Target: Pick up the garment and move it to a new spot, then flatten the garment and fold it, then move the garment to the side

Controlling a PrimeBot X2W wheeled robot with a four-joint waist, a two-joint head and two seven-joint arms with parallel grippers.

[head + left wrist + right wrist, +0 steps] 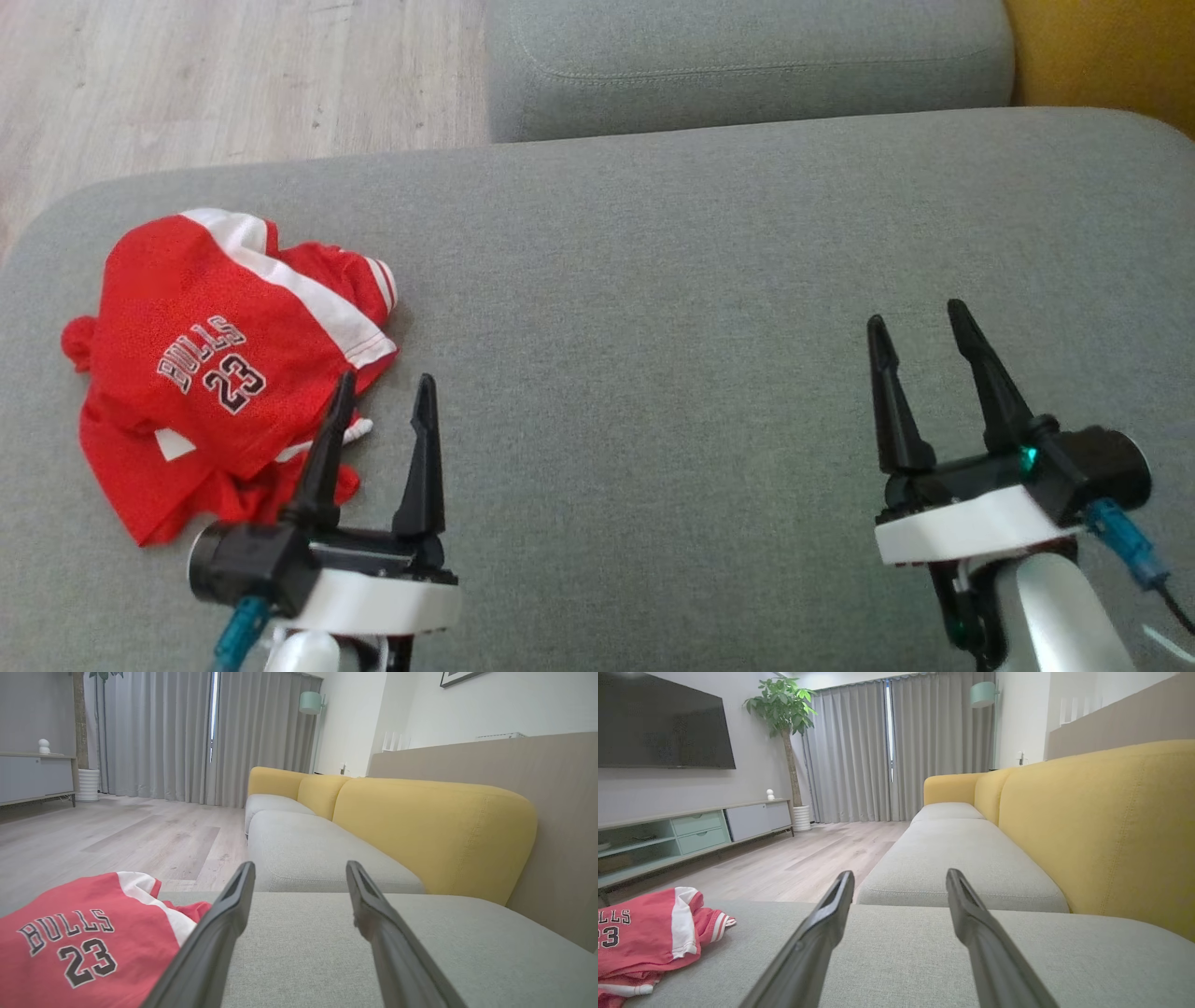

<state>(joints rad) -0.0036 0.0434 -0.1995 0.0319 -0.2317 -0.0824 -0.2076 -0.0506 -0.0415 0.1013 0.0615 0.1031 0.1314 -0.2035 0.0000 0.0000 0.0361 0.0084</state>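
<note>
A red basketball jersey (215,373) with white trim and the print "BULLS 23" lies crumpled on the left part of the grey sofa seat (653,280). My left gripper (386,381) hovers open just right of the jersey's lower edge, its left finger overlapping the cloth in the head view. The left wrist view has the jersey (79,947) at lower left, beside the open left gripper (299,877). My right gripper (917,325) stands open far to the right over bare cushion. In the right wrist view the jersey (644,938) lies at far left of the open gripper (900,884).
A second grey seat cushion (747,65) adjoins the far side. Yellow backrests (430,830) run along the right. Wooden floor (187,75) lies beyond the seat's left and far edges. A TV console (691,830) and a potted plant (784,709) stand across the room.
</note>
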